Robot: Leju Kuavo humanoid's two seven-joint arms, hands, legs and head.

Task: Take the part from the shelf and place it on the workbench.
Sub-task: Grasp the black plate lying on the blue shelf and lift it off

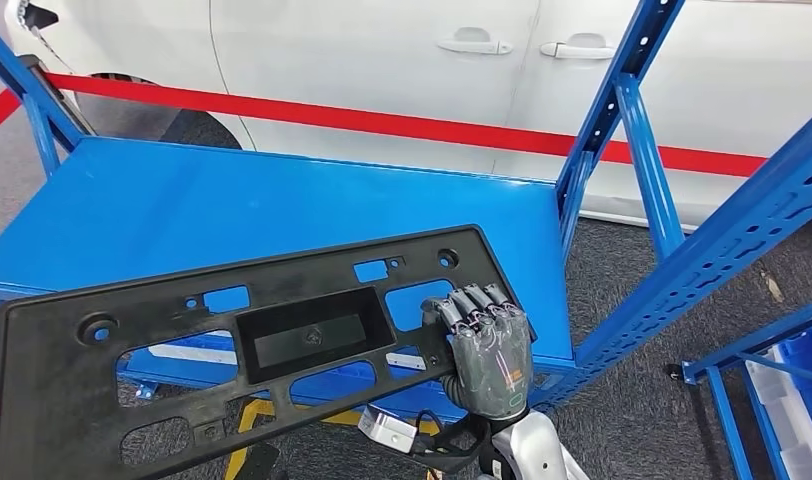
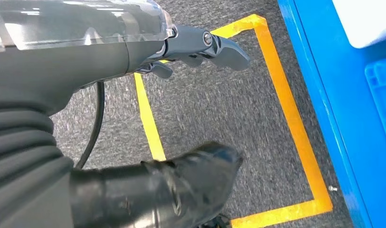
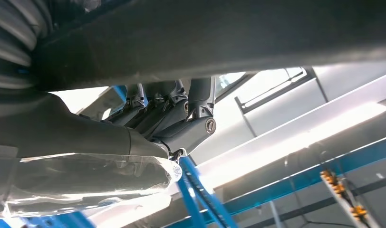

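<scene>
Part (image 1: 242, 345) | gripped by right robot hand (image 1: 489, 350) | above blue shelf (image 1: 232, 205)

part (image 1: 212, 340): matt black plastic, faintly grainy
shelf (image 1: 232, 205): smooth blue painted metal
floor (image 2: 229, 109): rough grey carpet

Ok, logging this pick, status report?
Right robot hand grips the black plastic panel, held above the blue shelf. Left robot hand empty, hanging over floor. Nothing in the way.

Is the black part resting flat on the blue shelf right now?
No: the right robot hand holds the black part tilted, overhanging the blue shelf's front edge.
</scene>
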